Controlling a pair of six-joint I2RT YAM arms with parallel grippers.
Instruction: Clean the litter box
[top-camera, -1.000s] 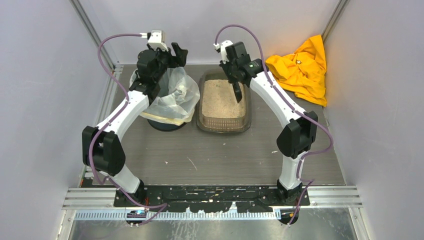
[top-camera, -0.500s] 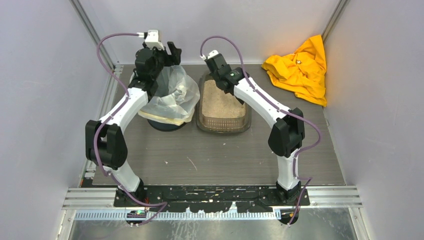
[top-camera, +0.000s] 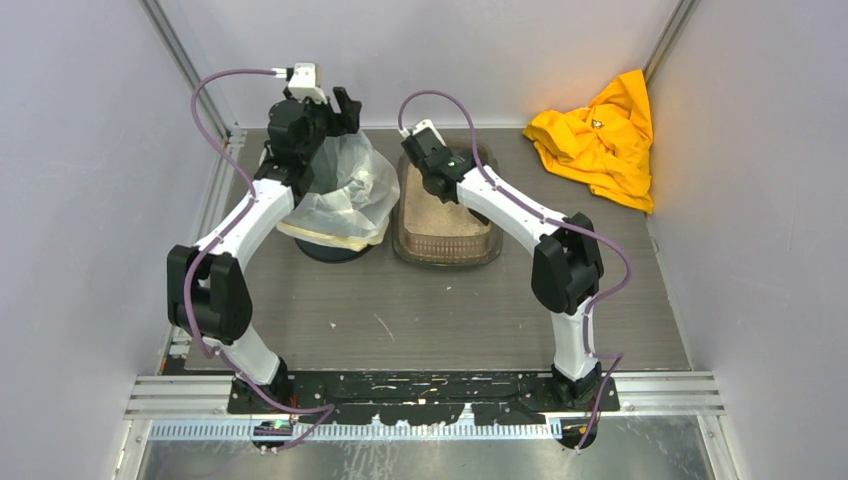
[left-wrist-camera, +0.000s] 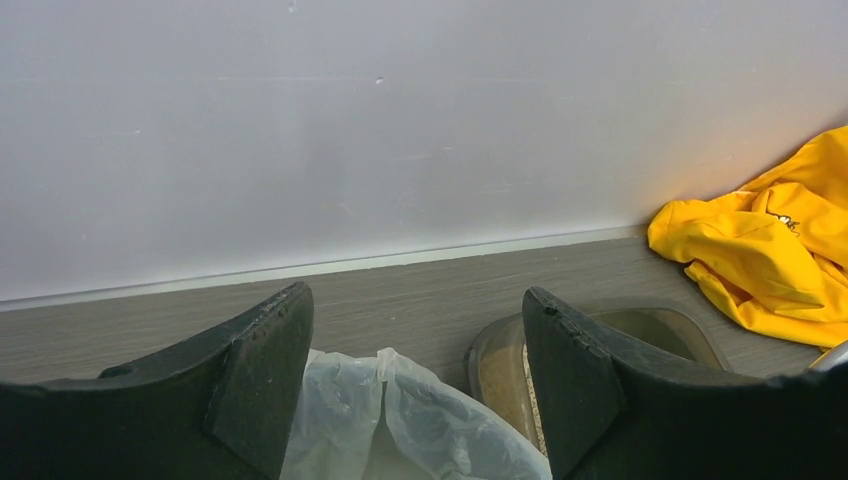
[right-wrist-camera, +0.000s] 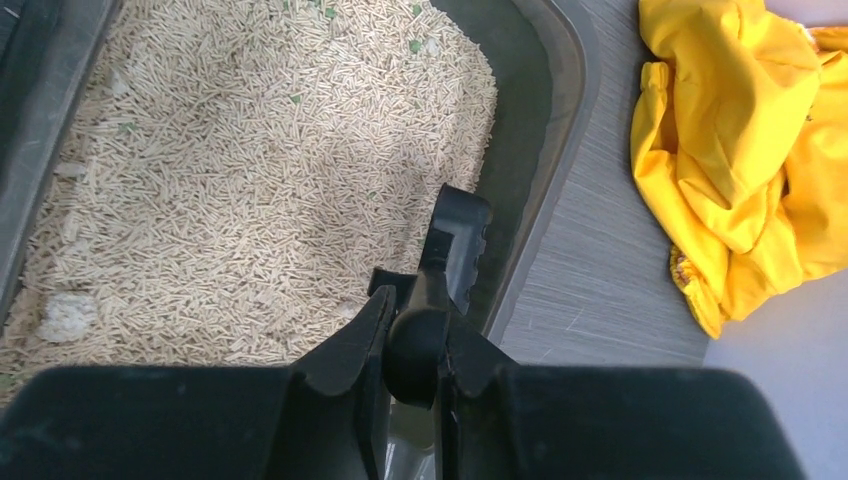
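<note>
Far left corner of the grey counter (top-camera: 420, 320): a round bin (top-camera: 330, 245) lined with a white plastic bag (top-camera: 352, 190) stands near the far edge. The left arm (top-camera: 250, 225) reaches over it. The left gripper (left-wrist-camera: 412, 330) hangs above the bag's far side with its jaws wide apart and nothing between them. Its wrist camera looks across the bag toward the back wall.

Just right of the bin, about midway along the far edge, sits the litter box (top-camera: 447, 259), a shallow brownish tray with rounded corners. Its long sides run from the far edge toward the near one. Pale beige pellets (right-wrist-camera: 250, 170) cover most of its floor, flecked with a few green specks, and one whitish clump (right-wrist-camera: 65, 315) lies near the left wall in the right wrist view. A strip of bare dark floor shows along the tray's right wall (right-wrist-camera: 575, 90).

The right arm (top-camera: 500, 205) bends in from the near edge over the tray's far end. The right gripper (right-wrist-camera: 415, 325) is clamped on a black scoop (right-wrist-camera: 455, 235), its fingers (right-wrist-camera: 345, 350) pressed against the handle from both sides. The visible end of the scoop lies over the line where the pellets meet the bare strip. Whether it touches the floor of the tray cannot be told.

Far right corner: a crumpled yellow cloth (top-camera: 600, 135) lies heaped against the side wall, apart from the tray.
</note>
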